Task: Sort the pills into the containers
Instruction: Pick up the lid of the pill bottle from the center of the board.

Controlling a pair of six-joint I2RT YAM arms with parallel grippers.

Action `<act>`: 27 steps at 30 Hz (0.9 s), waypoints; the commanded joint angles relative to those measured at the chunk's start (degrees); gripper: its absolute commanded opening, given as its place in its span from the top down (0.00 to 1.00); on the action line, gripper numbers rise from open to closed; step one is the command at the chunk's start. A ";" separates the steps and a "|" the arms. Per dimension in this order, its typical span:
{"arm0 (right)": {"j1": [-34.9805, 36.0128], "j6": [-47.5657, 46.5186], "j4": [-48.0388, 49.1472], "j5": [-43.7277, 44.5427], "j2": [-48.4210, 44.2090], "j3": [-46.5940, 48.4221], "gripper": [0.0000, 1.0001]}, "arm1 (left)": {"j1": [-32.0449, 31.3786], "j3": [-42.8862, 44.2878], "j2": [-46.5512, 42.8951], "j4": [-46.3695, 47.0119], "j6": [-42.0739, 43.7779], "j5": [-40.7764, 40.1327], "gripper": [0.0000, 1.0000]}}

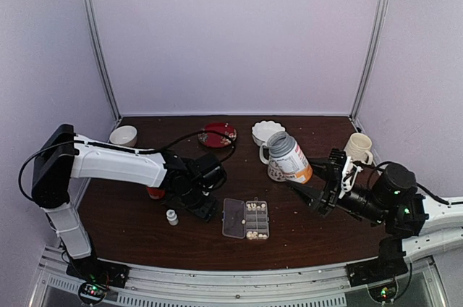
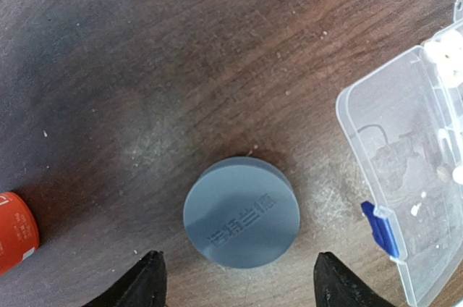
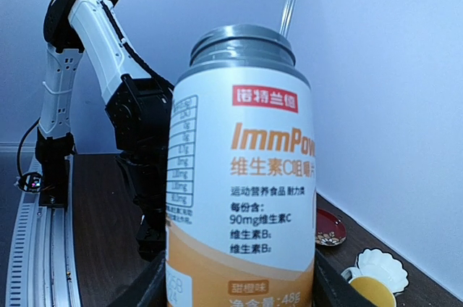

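Nearest the arms' bases lies the clear plastic pill box (image 1: 233, 218). Its hinged lid is laid flat to the left and its long axis runs near to far. Cream pills (image 1: 255, 207) sit as pale lumps in the nearest and farthest of its cells (image 1: 255, 221). Just left of the box, the left gripper (image 2: 242, 285) hangs with its black fingers spread wide and nothing between them. Below it a round, matte grey cap (image 2: 241, 213) with embossed lettering lies flat on the dark, scuffed wooden table (image 2: 145, 68), touching neither finger. Beyond the box and to its right, the right gripper (image 3: 241, 289) is clamped on a big white-and-orange bottle (image 3: 242, 177) with a smooth printed label and a threaded grey neck, uncapped. So the box lies to the near left of the bottle's mouth. The left arm is closer to the box, but the right one carries the supply, so pouring probably means swinging the bottle near-left over the cells.
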 commanded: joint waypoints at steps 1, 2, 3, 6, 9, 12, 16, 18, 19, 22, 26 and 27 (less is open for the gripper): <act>-0.02 -1.17 3.17 0.21 0.30 1.61 1.00 | 0.51 2.67 2.35 -1.22 1.57 0.24 0.25; -0.07 -1.23 2.98 0.24 0.48 1.77 1.00 | 0.56 2.86 2.55 -0.98 1.98 0.60 0.24; -0.06 -1.34 2.63 0.06 0.75 1.98 1.00 | 0.75 3.00 2.71 -0.49 2.44 1.24 0.21; -0.05 -1.81 1.13 -0.24 1.74 2.99 1.00 | 2.01 3.11 3.39 0.09 3.05 3.83 0.18; -0.05 -2.08 0.15 -0.90 2.56 4.28 1.00 | 3.27 2.64 3.77 0.90 3.48 6.28 0.19; -0.04 -2.30 0.26 -0.92 3.31 4.87 1.00 | 3.55 2.69 3.92 1.55 4.09 7.02 0.21; -0.09 -2.18 0.98 -0.82 4.42 4.87 1.00 | 3.75 3.10 4.93 1.39 4.58 7.24 0.22; -0.05 -1.96 0.98 -1.12 4.98 5.02 1.00 | 3.73 3.35 5.28 1.39 4.83 7.41 0.23; -0.09 -1.74 0.98 -1.15 5.35 5.06 1.00 | 3.79 3.49 5.50 1.44 4.99 7.60 0.23; -0.03 -1.38 0.97 -1.45 5.83 5.06 1.00 | 3.70 3.95 6.10 1.39 5.36 8.13 0.28; -0.10 -0.71 1.06 -2.14 6.11 5.15 1.00 | 3.72 4.50 6.30 1.16 5.17 7.83 0.34; -0.04 -0.57 0.99 -2.31 6.12 5.10 1.00 | 3.70 4.58 6.17 1.06 4.99 7.43 0.34</act>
